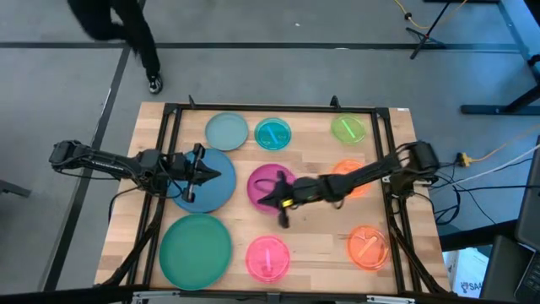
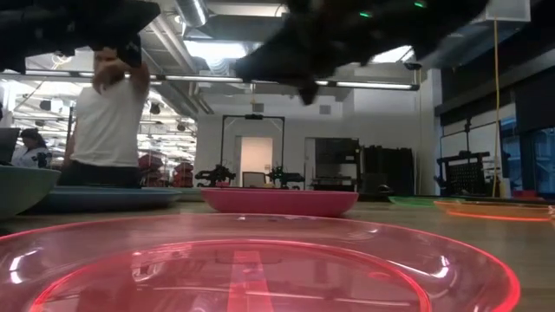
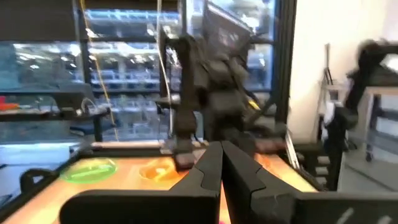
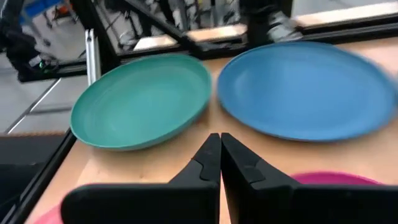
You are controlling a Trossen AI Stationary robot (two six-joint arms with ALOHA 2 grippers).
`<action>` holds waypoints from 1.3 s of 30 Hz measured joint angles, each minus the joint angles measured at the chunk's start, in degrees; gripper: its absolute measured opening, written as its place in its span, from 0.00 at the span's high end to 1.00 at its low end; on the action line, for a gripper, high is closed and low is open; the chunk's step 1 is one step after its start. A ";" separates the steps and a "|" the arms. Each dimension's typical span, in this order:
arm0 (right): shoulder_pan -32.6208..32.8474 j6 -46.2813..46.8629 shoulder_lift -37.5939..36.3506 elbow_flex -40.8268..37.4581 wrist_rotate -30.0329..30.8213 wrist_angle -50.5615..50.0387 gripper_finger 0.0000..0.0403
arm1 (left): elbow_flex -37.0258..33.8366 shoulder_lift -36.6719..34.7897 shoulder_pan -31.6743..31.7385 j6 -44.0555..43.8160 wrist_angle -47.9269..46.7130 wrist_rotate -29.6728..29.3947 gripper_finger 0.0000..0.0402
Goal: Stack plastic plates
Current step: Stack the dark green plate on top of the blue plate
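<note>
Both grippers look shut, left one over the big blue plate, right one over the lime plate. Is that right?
Not quite. In the high view the right gripper hangs over the magenta plate, not the lime plate at the far edge. The rest holds: both are shut, and the left gripper is over the big blue plate.

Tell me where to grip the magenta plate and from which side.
Grip the magenta plate by its raised rim, coming from above on the right gripper's side. It lies flat and shallow, so probably only the lip offers the fingers something to pinch.

Plates (image 1: 269,257) spread across table (image 1: 312,257)
</note>
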 joint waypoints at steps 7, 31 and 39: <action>1.62 5.27 13.22 18.81 0.08 -6.29 0.99 | 0.06 -1.19 0.02 -2.40 -1.38 0.80 1.00; 1.97 24.35 32.59 39.80 -2.99 -16.77 0.51 | 0.06 -1.15 -0.88 -3.60 -1.69 -0.30 1.00; 2.28 26.89 34.86 39.79 -2.73 -15.46 0.52 | 0.04 -1.15 -0.88 -3.60 -1.82 -0.30 1.00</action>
